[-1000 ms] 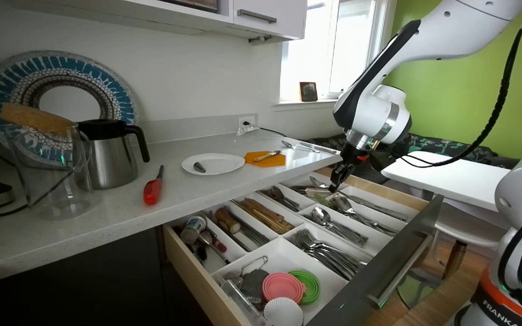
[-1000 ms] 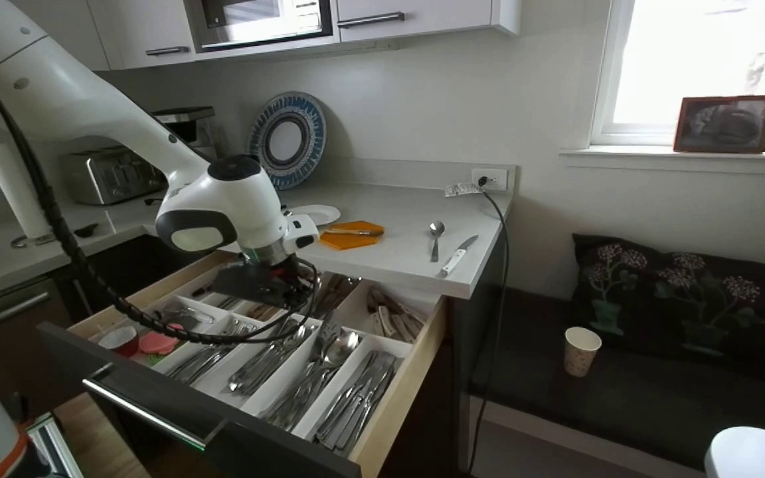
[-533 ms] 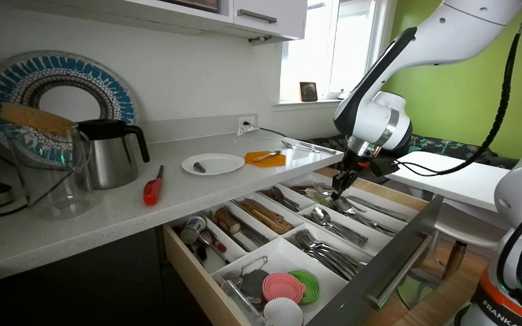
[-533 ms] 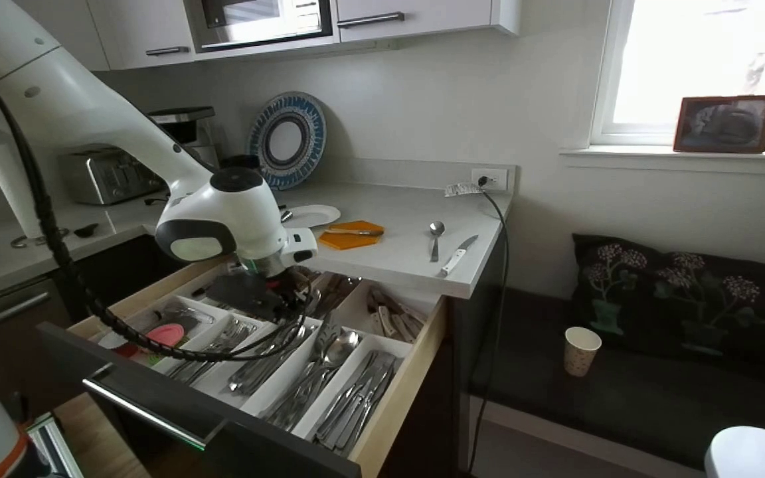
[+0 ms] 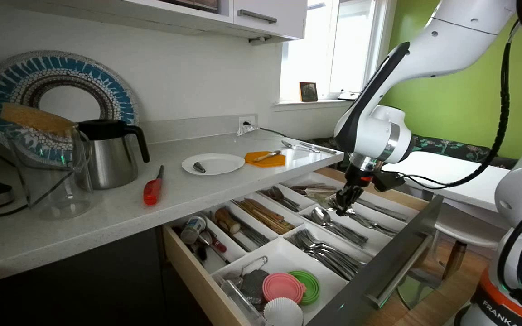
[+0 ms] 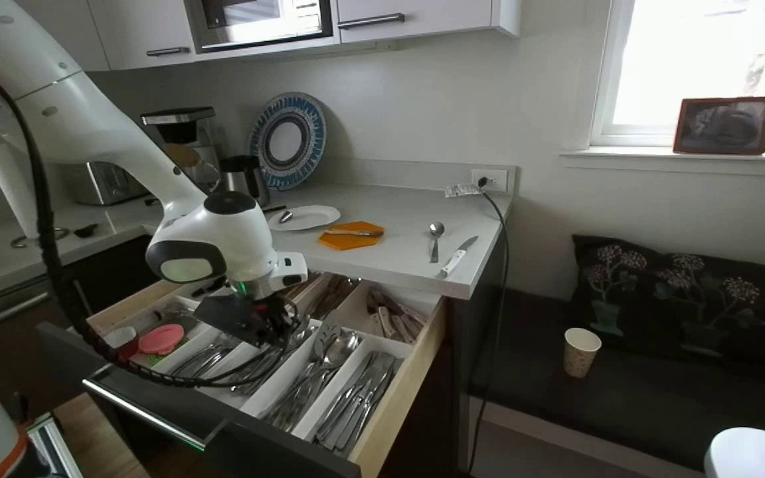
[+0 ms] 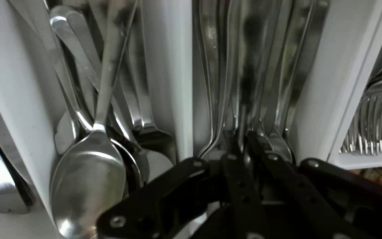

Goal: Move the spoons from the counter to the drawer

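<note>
Jaws sit lower than in the earlier frames, displaced roughly toward 6 o'clock in both exterior views. Jaw state: pressed together, apparently pinching the handle of a held spoon (image 7: 248, 66), which runs toward 12 o'clock in the wrist view. The jaws stand over or inside the middle compartment (image 7: 335, 76) of the drawer (image 6: 410, 382), as seen there. In an exterior view, a counter spoon (image 6: 435, 232) lies on the counter (image 6: 402, 212); a white-handled knife (image 6: 459, 256) lies just beside it at 4 o'clock.

Likely faults. Pivoting: a slim, smooth handle offers little contact, so the held spoon may turn and strike the divider (image 7: 181, 73) at 9 o'clock. Misplacement: release too far toward 9 o'clock mixes it with the serving spoon (image 7: 90, 172); too far toward 3 o'clock, with the forks (image 7: 378, 94). Wedging: a deeper approach may jam the jaws in the flatware pile (image 7: 212, 39). Snagging: the hanging cable (image 6: 48, 239) loops low over the drawer and may catch.

Visibility limits. The jaws hide the held spoon's bowl. Clearance above the pile cannot be judged. Both exterior views show the jaws only as a dark mass.
</note>
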